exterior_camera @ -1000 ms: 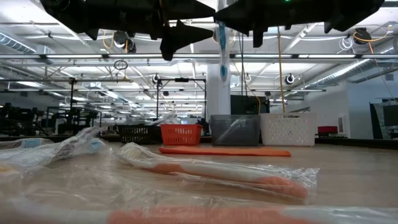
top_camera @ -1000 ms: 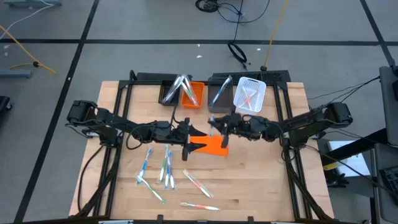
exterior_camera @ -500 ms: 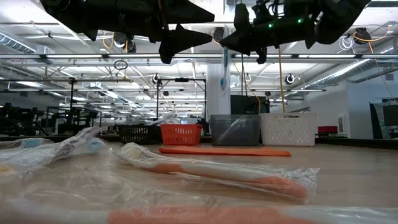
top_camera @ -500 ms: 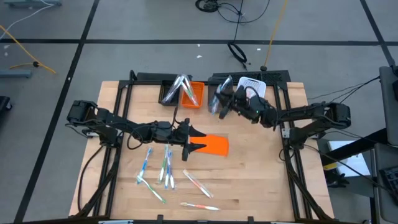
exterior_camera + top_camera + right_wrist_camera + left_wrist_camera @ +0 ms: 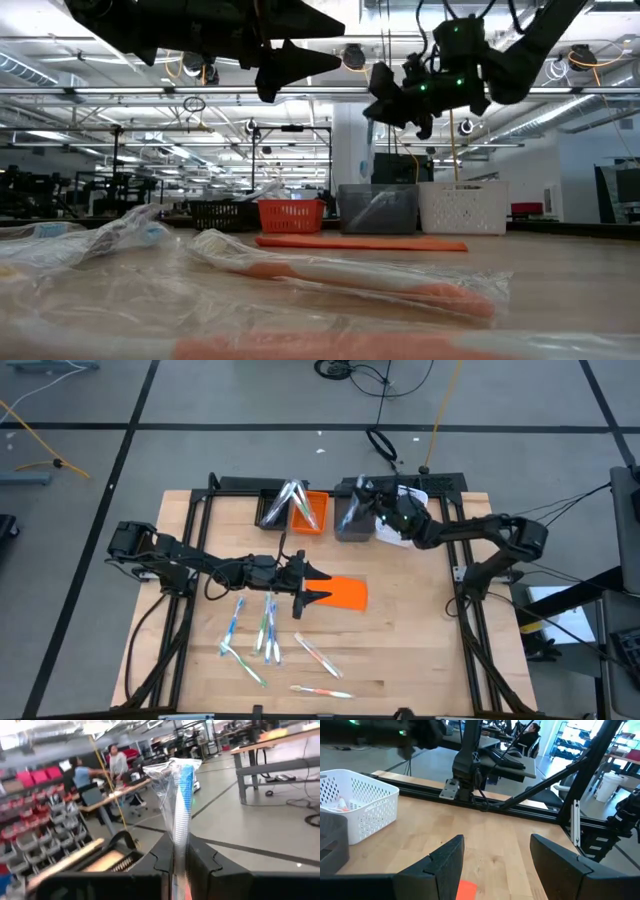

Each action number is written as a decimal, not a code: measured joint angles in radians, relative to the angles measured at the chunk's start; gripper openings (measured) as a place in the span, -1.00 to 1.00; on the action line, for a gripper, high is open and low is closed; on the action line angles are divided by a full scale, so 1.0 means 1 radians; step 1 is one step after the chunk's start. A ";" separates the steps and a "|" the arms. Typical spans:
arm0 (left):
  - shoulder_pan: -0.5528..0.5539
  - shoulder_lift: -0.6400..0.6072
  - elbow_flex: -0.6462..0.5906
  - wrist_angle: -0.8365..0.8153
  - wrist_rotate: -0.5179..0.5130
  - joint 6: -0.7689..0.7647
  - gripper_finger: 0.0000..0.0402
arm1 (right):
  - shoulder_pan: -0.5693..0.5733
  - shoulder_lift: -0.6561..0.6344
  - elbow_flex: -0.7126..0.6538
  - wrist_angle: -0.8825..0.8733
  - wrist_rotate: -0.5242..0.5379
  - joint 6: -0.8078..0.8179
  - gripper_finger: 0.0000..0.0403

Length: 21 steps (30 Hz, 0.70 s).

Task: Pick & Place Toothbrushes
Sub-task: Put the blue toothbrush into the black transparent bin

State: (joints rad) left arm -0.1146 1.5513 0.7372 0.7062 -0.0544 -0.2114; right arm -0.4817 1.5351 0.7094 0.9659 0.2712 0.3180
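Note:
My right gripper hangs above the grey bin at the table's far side, shut on a blue toothbrush in a clear wrapper. My left gripper waits open over the flat orange sheet, nothing between its fingers. Several toothbrushes lie flat on the wood near the front left, two with orange-red accents beside them. More toothbrushes lean in the black bin and the orange bin. My right gripper pinches the wrapped toothbrush near one end between its two fingers. The rest of the brush sticks out well beyond the fingertips. It is lifted clear of the table and the bins.
Four small bins stand in a row at the far edge: black, orange, grey and white; the white one holds an orange-red brush. Black frame rails run along both sides. People sit in the room beyond.
My right gripper has swung from above the orange sheet toward the table's far edge, to above the grey and white bins, and has turned on the way. It has carried the blue toothbrush along. The left arm has kept still.

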 joint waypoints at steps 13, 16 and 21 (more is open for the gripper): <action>0.003 0.000 0.000 -0.004 -0.026 0.025 0.14 | -0.067 0.164 0.002 0.128 -0.070 0.127 -0.92; 0.002 0.000 0.000 -0.009 -0.026 0.025 0.14 | -0.067 0.195 0.002 0.177 -0.090 0.143 -0.92; 0.002 0.000 0.000 -0.009 -0.026 0.025 0.14 | -0.067 0.203 0.002 0.182 -0.091 0.160 -0.91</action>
State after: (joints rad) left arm -0.1131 1.5513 0.7372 0.6971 -0.0803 -0.1864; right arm -0.5488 1.7381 0.7109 1.1474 0.1802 0.4782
